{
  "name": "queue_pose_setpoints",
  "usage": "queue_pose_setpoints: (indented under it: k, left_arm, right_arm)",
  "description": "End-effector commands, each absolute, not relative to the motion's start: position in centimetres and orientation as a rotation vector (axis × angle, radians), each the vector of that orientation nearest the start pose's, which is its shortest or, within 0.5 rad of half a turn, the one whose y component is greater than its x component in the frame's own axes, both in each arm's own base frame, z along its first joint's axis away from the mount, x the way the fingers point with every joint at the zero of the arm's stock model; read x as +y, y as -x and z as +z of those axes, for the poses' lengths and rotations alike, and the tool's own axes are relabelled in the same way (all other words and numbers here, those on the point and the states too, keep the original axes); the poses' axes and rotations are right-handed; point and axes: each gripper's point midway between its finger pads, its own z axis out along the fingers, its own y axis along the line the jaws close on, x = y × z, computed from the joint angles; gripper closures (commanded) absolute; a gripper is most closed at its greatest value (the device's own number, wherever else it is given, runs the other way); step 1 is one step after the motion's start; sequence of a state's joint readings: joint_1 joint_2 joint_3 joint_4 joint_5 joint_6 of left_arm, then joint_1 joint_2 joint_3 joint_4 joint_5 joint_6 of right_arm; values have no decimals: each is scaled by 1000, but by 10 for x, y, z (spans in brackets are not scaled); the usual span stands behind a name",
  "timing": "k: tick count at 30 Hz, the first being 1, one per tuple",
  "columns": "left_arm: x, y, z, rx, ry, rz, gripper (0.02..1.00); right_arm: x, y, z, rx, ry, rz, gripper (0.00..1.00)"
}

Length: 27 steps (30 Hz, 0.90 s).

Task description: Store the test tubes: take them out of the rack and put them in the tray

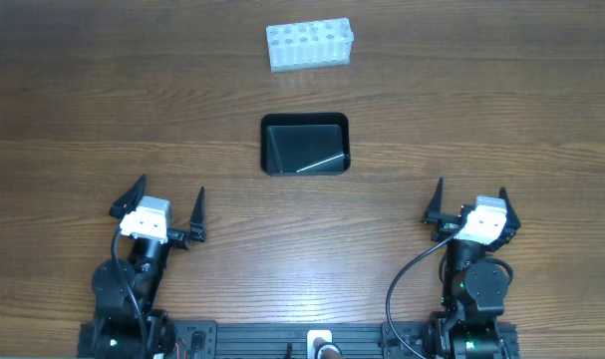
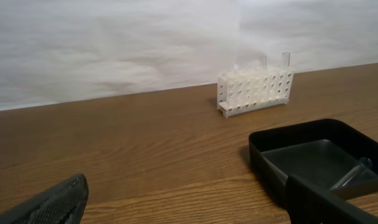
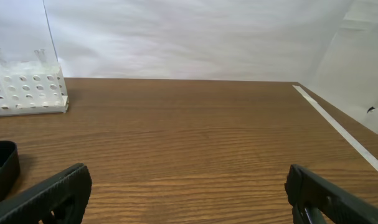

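Observation:
A white test tube rack (image 1: 310,47) stands at the far middle of the wooden table, with clear tubes (image 2: 273,60) sticking up from it; the rack (image 2: 256,92) (image 3: 27,93) also shows from both wrists. A black tray (image 1: 305,145) lies nearer, in the middle, and holds one clear tube (image 1: 319,163) lying flat; the tray (image 2: 282,152) and that tube (image 2: 352,175) appear in the left wrist view. My left gripper (image 1: 167,211) rests open near the front left. My right gripper (image 1: 470,203) rests open near the front right. Both are empty and far from rack and tray.
The wooden table (image 1: 103,110) stretches bare to both sides of rack and tray. A white backdrop (image 2: 114,43) rises behind the rack. A pale strip (image 3: 338,127) marks the table's right edge.

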<state>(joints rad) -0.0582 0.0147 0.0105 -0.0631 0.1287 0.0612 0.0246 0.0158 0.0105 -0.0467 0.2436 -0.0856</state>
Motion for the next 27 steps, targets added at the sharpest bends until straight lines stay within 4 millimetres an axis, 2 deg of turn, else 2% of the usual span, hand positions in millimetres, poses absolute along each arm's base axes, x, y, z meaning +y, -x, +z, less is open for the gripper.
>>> queue_pose_setpoints:
  k: [1,3,9,12,17,20,22,27]
  left_arm:
    - [-37,-243,159,1622,-214,-101,18]
    - [-37,-243,159,1622,-214,-101,20]
    - [-37,-243,159,1622,-214,-101,18]
    - [-37,-243,159,1622,-214,-101,20]
    - [-37,-243,159,1622,-214,-101,18]
    - [-37,-243,159,1622,-214,-101,18]
    - [-37,-243,159,1622,-214,-101,18]
    - [-38,-243,159,1622,-214,-102,18]
  right_arm:
    - [-39,-243,172,1576,-177,-192,7]
    - [-37,-246,179,1547,-210,-146,7]
    - [-14,-273,210,1503,-127,-15,7]
    - [-3,-298,230,1543,-116,63,9]
    - [25,-358,257,1631,-43,156,9]
    - [52,-399,263,1690,7,195,9]
    - [79,-424,262,1735,61,227,9]
    - [148,-470,245,1857,160,262,7]
